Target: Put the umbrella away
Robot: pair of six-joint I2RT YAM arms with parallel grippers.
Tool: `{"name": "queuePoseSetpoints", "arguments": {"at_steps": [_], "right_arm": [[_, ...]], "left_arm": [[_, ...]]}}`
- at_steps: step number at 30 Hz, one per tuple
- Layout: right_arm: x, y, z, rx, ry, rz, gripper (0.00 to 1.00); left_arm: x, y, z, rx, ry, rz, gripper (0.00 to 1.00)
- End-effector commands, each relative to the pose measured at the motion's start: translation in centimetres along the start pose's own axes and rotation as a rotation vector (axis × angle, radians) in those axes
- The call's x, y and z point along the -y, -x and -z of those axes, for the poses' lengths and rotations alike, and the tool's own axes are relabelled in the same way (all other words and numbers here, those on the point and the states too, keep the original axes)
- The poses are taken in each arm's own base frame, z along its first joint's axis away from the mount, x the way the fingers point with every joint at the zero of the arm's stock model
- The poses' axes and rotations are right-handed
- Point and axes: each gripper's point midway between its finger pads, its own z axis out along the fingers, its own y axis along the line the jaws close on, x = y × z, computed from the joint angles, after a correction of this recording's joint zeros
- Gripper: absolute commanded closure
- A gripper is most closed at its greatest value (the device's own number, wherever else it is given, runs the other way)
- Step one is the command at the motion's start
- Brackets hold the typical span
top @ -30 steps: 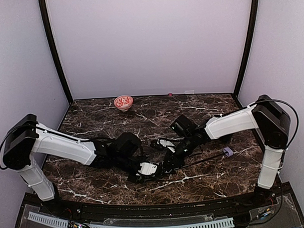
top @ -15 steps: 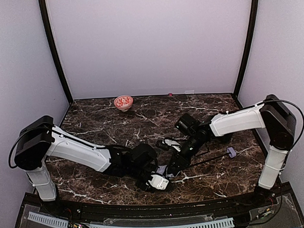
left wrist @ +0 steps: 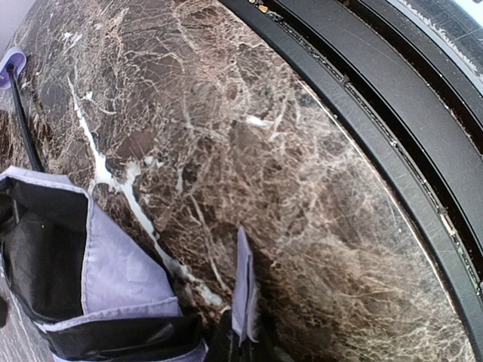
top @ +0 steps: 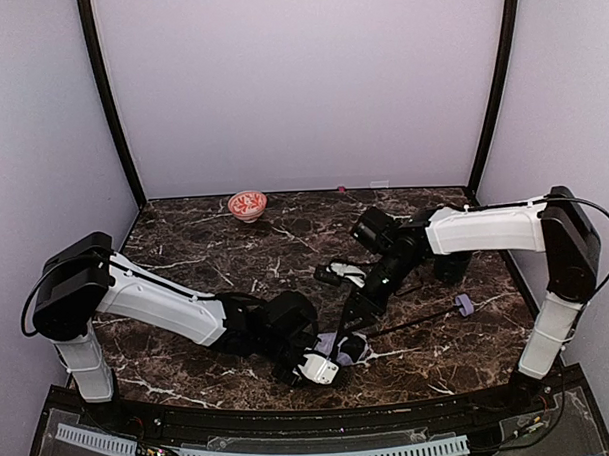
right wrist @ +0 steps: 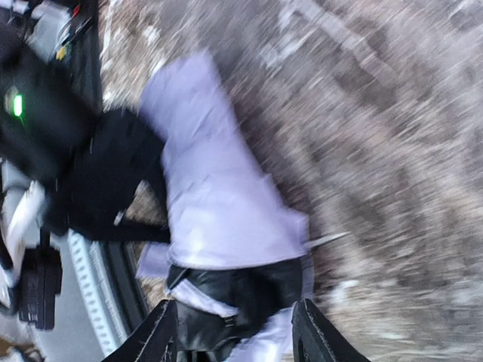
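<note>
Pinching the umbrella's [top: 331, 343] bunched fabric near-centre with the left gripper [left wrist: 241, 343], hovering the spread right gripper [right wrist: 235, 332] just beyond, along its rightward-running shaft [top: 408, 322].

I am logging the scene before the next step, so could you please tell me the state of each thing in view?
Umbrella: collapsed and bunched, lying on the table.
Left end effector: shut on an edge of the umbrella's fabric.
Right end effector: open, just over the umbrella.
Bowl: upright at the back of the table.
</note>
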Motion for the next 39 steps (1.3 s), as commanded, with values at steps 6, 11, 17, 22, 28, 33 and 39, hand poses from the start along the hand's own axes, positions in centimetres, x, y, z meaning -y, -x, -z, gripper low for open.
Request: {"name": "queuePoseSetpoints", "arguments": {"at_steps": [6, 11, 17, 22, 28, 33, 39], "right_arm": [[2.5, 4.6, 1.6, 0.015, -0.35, 0.09, 0.47], [2.2, 5.0, -0.3, 0.02, -0.32, 0.129, 0.46], [3.0, 3.3, -3.7, -0.072, -0.317, 0.169, 0.41], [4.0, 0.7, -5.5, -0.157, -0.307, 0.169, 0.34], [5.4, -1.4, -7.2, -0.235, -0.335, 0.172, 0.35], [4.5, -1.5, -6.9, -0.241, -0.302, 0.186, 0.35], [-1.0, 0.9, -2.9, -0.106, -0.161, 0.319, 0.35]], "left_arm": [[6.9, -5.5, -1.0, -0.178, -0.238, 0.094, 1.0], [6.8, -5.5, -0.9, -0.181, -0.239, 0.094, 1.0], [6.8, -5.6, -0.8, -0.188, -0.241, 0.098, 1.0], [6.8, -5.7, -0.8, -0.195, -0.241, 0.101, 1.0], [6.9, -5.8, -0.7, -0.199, -0.242, 0.103, 1.0], [6.9, -5.8, -0.7, -0.206, -0.243, 0.104, 1.0], [6.8, -6.0, -0.5, -0.212, -0.234, 0.101, 1.0]]}}
